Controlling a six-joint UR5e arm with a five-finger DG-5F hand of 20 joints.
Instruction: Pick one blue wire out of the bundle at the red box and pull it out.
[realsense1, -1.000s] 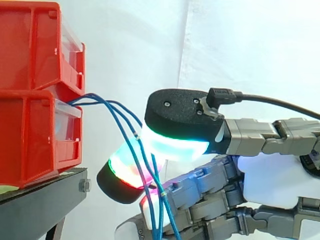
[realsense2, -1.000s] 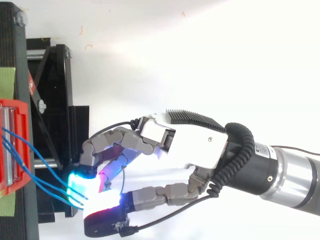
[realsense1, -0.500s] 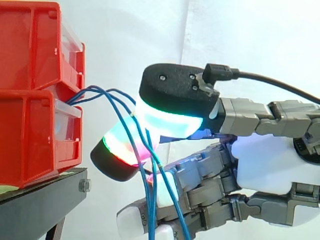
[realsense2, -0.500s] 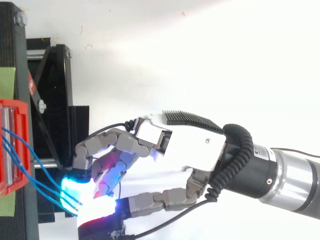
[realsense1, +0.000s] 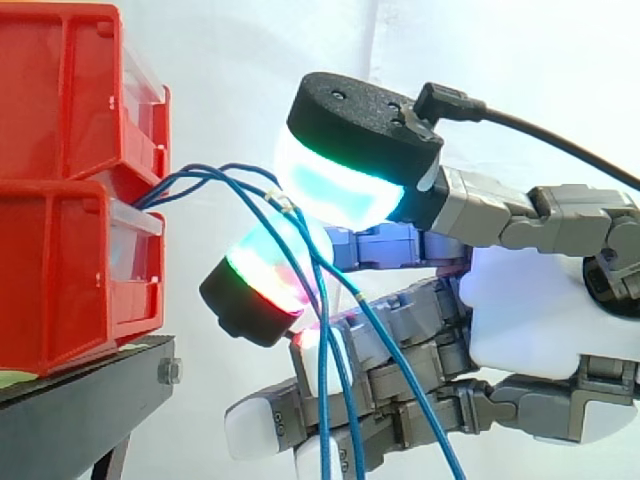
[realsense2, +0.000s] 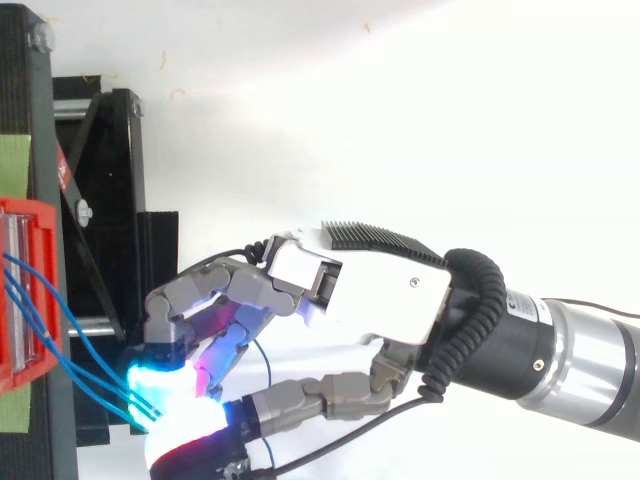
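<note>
Side view: we see the hand (realsense1: 530, 310), glowing pads (realsense1: 335, 190) clamped on the blue wires (realsense1: 322, 400) near the red box (realsense1: 70, 270); the wires run from the box and hang downward.

White curtain (realsense1: 250, 60) with a vertical fold, black stand (realsense1: 80, 412) at left; bright, even light

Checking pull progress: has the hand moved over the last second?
Yes: in the side view the hand has risen against the red bins, fingers pinching the blue wires.
</note>
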